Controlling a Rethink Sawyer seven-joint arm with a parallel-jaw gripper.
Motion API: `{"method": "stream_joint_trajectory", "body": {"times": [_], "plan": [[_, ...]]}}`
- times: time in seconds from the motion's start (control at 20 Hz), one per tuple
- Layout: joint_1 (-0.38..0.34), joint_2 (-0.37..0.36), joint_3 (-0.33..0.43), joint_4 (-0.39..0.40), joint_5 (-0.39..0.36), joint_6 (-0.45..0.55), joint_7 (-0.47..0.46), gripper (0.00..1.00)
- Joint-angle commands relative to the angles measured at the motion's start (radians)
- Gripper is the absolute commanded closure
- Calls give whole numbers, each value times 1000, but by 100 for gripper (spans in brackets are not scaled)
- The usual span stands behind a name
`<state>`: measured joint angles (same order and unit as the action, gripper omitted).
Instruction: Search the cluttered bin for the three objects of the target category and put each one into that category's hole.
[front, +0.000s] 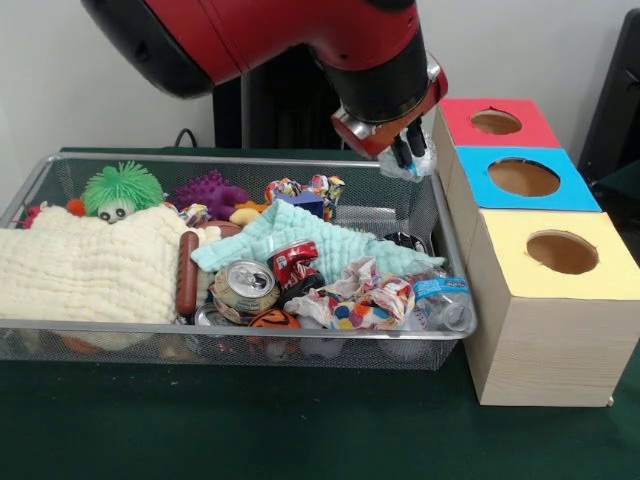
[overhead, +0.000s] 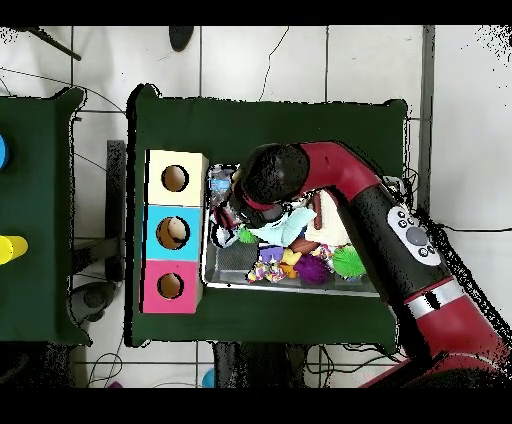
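Note:
The wire mesh bin (front: 230, 327) lies on the green table, full of clutter. My gripper (front: 410, 152) hangs over the bin's far right corner, beside the red-topped and blue-topped boxes. It is shut on a crushed clear plastic bottle (front: 424, 163), held above the rim. Another crushed clear bottle with a blue label (front: 446, 296) lies in the bin's near right corner and also shows in the overhead view (overhead: 220, 183). The blue-topped box's round hole (front: 523, 177) is just right of my gripper; in the overhead view the hole (overhead: 172, 232) lies left of my gripper (overhead: 226, 215).
The red-topped box's hole (front: 496, 122) and the yellow-topped box's hole (front: 562, 252) flank the blue one. In the bin lie a cream cloth (front: 80, 265), a mint cloth (front: 300, 235), a green fuzzy toy (front: 122, 188), crushed cans (front: 245, 283) and colourful wrappers (front: 365, 300).

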<state>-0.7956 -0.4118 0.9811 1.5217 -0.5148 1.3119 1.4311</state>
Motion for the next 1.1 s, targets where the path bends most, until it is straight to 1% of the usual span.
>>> {"method": "stream_joint_trajectory", "body": {"times": [0.05, 0.35, 0.55, 0.7, 1.1], "plan": [[31, -56, 30, 13, 34, 83, -192, 100], [77, -44, 21, 27, 60, -8, -102, 100], [103, -54, 15, 40, 81, -44, -58, 100], [125, -58, 5, 54, 82, -86, -25, 100], [168, -75, -11, 54, 112, -112, 14, 100]]}}
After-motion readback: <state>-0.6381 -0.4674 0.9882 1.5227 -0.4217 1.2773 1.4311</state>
